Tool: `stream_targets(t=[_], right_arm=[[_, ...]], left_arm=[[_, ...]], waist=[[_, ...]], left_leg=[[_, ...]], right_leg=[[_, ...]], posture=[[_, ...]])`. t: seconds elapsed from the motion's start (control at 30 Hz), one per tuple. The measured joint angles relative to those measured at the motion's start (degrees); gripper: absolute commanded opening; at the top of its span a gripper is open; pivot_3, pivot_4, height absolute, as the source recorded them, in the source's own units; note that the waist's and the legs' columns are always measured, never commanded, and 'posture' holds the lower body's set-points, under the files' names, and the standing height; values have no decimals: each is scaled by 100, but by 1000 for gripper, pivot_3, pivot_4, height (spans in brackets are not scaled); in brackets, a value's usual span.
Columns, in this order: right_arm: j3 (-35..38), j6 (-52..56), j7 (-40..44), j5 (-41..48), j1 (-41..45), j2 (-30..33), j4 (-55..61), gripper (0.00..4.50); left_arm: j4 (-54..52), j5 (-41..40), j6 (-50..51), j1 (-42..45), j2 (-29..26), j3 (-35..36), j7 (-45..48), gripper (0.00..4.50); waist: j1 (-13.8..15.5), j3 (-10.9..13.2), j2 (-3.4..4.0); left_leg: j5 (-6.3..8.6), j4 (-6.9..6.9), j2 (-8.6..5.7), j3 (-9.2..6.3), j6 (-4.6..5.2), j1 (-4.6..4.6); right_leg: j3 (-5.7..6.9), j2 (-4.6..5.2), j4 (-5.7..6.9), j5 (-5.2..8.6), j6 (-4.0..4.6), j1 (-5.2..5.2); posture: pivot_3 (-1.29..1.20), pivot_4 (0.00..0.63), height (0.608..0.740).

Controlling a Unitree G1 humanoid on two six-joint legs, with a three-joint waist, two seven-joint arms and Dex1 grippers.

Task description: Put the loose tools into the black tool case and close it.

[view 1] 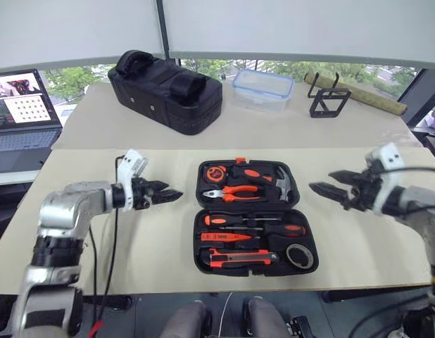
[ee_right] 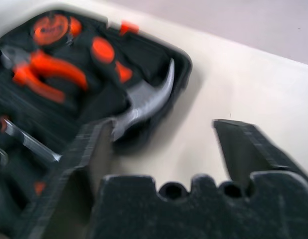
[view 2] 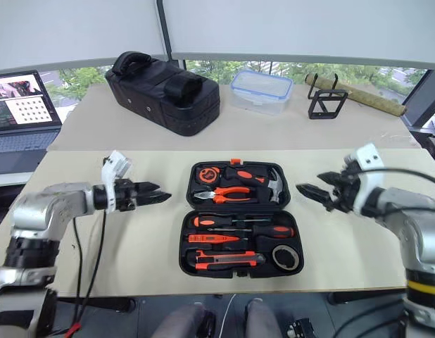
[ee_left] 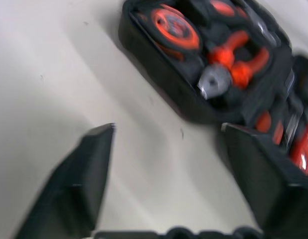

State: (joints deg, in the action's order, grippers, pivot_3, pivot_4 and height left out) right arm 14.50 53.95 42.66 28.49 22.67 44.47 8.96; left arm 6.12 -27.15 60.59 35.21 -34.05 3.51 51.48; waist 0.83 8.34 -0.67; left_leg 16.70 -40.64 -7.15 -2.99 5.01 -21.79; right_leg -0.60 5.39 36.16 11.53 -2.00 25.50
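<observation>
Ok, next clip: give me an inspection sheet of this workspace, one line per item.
Surface: pale tabletop, a second pale table behind it.
Job's things: black tool case lies open and flat; screwdrivers, tester pen, utility knife and tape roll sit in the near half; tape measure, pliers and hammer in the far half. No loose tools seen on the table.
Clutter: black fabric bag, clear plastic box, black wire stand and a long roll on the far table.
Grippers: left gripper and right gripper hang either side of the case, both open and empty.
Cables: black cable hanging from the left arm.
Surroundings: laptop at far left, windows behind.
</observation>
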Motion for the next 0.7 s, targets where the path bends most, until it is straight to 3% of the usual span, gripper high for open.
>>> stream_targets(t=[0.13,0.27,0.3,0.4,0.7], right_arm=[[-557,140,-381,-297,850,-365,-897,4495],[-1122,-102,-581,-671,1245,-729,-1687,4495],[-1149,-104,-639,-717,1265,-750,-1799,4247],[-1145,-123,-779,-837,1411,-799,-2080,3502],[-1118,-87,-897,-818,1421,-997,-1966,446]], left_arm=[[1046,97,233,926,694,1,-680,4441],[1638,234,118,1293,1203,-144,-1023,4441],[1709,245,86,1293,1230,-160,-1050,4486],[1853,303,-16,1289,1290,-165,-1197,3749],[1485,249,-48,1048,1242,-35,-1251,611]], waist=[[0,-1,-1],[-41,-1,-1],[-52,-1,-1],[-97,-1,-1],[-60,-2,2]], left_leg=[[-4,-20,-5,2,-3,-46],[-7,-10,-4,9,-7,-59],[-8,-10,-3,8,-9,-60],[-9,-13,-3,7,-10,-62],[-9,-21,-6,4,-10,-54]], right_leg=[[11,1,9,-1,0,47],[2,5,22,-1,-1,73],[-1,4,51,-1,-1,76],[0,4,61,-1,0,79],[-8,7,61,-1,0,68]], posture=[[0,150,722],[0,150,722],[0,150,722],[0,150,722],[0,150,722]])
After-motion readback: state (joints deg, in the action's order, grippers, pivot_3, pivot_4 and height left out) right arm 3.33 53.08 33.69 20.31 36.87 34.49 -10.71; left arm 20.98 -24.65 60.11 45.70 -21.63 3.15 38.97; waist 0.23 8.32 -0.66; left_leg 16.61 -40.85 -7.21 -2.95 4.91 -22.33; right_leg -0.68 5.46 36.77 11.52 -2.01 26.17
